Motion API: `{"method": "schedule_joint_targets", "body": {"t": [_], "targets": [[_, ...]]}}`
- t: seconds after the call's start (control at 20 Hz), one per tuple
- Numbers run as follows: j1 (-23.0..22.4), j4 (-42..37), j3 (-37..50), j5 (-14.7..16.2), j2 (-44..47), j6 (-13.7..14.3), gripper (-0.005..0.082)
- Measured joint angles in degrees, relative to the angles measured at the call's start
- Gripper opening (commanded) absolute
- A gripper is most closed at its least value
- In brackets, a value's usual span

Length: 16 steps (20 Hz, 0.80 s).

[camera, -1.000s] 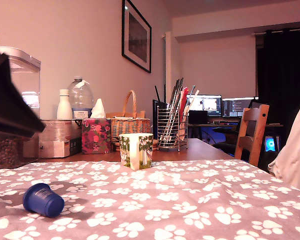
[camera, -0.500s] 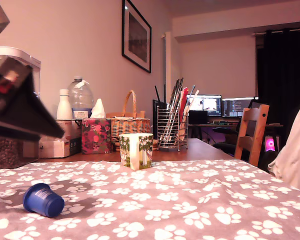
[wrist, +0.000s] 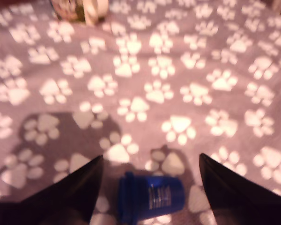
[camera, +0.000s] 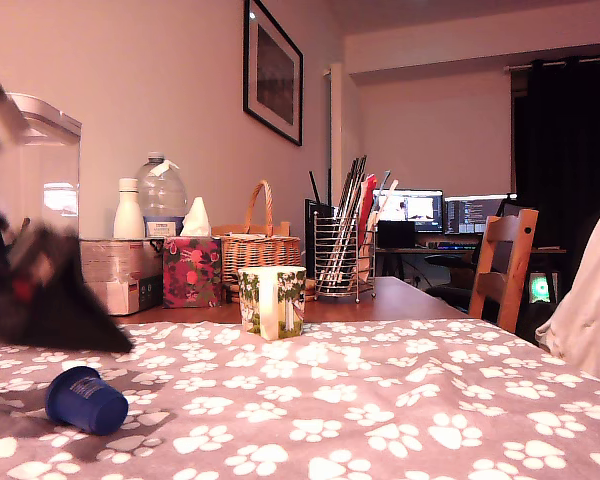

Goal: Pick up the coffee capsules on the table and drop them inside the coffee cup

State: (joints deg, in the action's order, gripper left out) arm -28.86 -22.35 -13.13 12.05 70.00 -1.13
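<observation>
Now the hand [wrist: 150, 173] hangs low over the bench [camera: 400, 400], which is covered by a grey cloth with white paw prints, and its two dark fingers [wrist: 70, 192] stand wide apart with nothing held between them. In the wrist view the blue capsule [wrist: 150, 197] lies on its side on the cloth, just between the two fingers but not touching them, so I judge that the hand is placed this way in order to close around it from both sides. In the exterior view the same capsule sits near that view's left edge, and the arm appears only as a dark blurred shape just above and behind it. The coffee cup [camera: 273, 301], cream-white with green trees, stands upright well apart from the capsule, further back on the bench, in front of a wicker basket [camera: 260, 250] and a wire utensil holder [camera: 344, 262]; its mouth is open upward, which suits dropping the capsule in. I see no brown capsule in either view. Compared with half a second ago, the dark shape of the arm is clearly lower in the exterior view: it was at the height of the clear container [camera: 40, 170] on that view's left, and now it reaches almost to the cloth. The blue capsule and the cup have not moved.
</observation>
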Motion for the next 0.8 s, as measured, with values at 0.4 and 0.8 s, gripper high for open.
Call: {"method": "schedule_joint_targets", "body": {"t": [0.4, 0.8], "targets": [[0.0, -6.8, 0.0, -0.4, 8.4, 0.0, 0.0589], [0.0, -5.8, 0.0, -1.7, 8.5, 3.8, 0.0588]]}}
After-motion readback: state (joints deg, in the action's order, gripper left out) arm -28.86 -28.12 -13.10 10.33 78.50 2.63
